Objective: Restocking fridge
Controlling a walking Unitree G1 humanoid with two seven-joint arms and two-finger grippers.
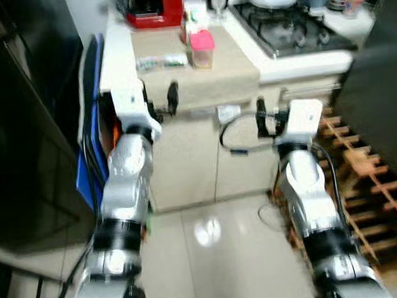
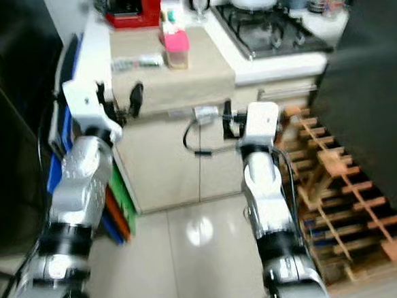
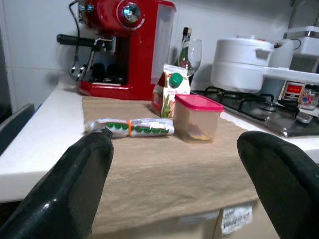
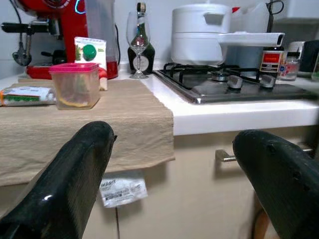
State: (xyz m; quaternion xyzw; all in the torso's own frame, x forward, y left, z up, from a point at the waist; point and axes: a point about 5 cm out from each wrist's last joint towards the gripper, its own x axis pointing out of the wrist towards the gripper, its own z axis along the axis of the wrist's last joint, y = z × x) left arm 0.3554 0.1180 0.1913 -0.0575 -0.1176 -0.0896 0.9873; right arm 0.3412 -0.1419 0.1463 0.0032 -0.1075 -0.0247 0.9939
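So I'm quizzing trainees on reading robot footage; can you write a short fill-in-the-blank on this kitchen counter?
1. The tub on the beige cloth has a ____ lid.
2. The coffee machine at the back of the counter is ____.
3. The white pot stands on the ____.
4. Both grippers, left and right, have their fingers ____.

Missing words: pink; red; stove; open

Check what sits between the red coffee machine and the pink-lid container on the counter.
A small juice carton stands between the red coffee machine and the pink-lid container, clearest in the left wrist view.
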